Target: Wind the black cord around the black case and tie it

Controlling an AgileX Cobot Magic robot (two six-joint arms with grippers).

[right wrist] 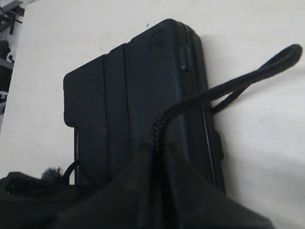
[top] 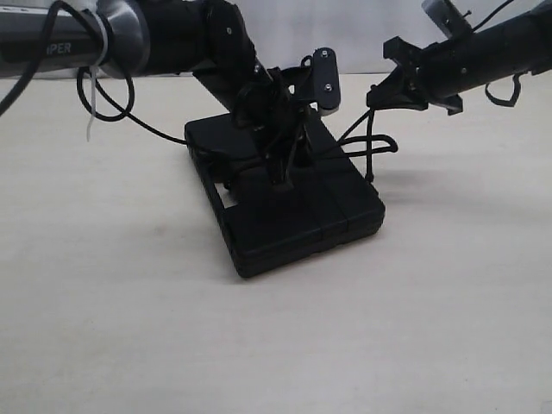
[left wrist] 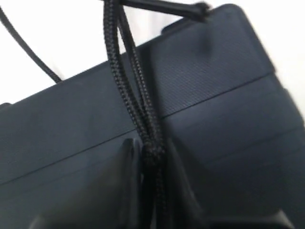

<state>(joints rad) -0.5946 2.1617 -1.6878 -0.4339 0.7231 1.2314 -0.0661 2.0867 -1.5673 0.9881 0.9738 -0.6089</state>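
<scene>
The black case lies flat on the pale table, ribbed lid up, its handle slot on the left edge. My left gripper points down onto the lid and is shut on the black cord, two braided strands pinched together between its fingers. Over the case's right side my right gripper is shut on another stretch of the cord, which bends into a loop beyond the case. Cord strands hang from that gripper to the case's right edge.
A glossy arm cable with a white zip tie loops off the left arm at upper left. The bare light tabletop spreads in front of and beside the case.
</scene>
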